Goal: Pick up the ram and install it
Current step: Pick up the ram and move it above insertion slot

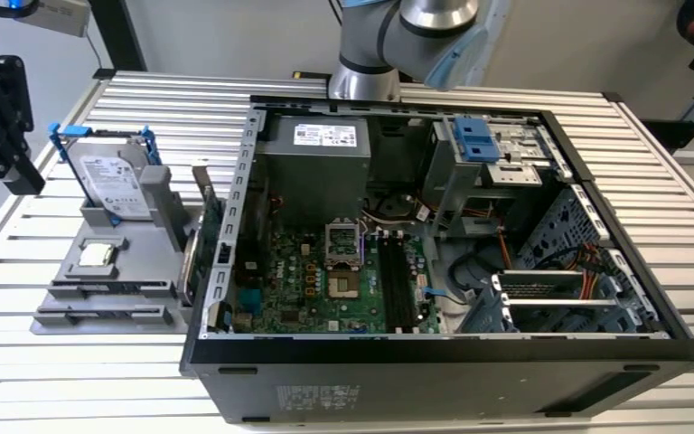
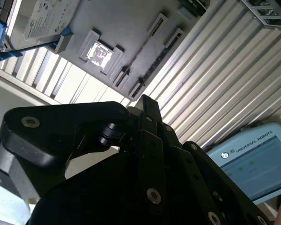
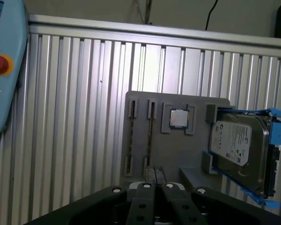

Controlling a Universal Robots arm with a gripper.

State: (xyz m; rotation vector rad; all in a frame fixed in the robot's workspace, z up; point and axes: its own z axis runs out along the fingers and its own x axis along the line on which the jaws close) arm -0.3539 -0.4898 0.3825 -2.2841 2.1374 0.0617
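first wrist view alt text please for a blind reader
The shut, empty gripper hovers by a grey parts holder on a slatted metal table. The holder carries two thin memory sticks on edge, a processor chip and a blue-framed hard drive.

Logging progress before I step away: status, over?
Gripper shut, empty, hovering above grey holder. Ram on edge in holder slot, not yet picked. Hard drive stands alongside, apart from ram.
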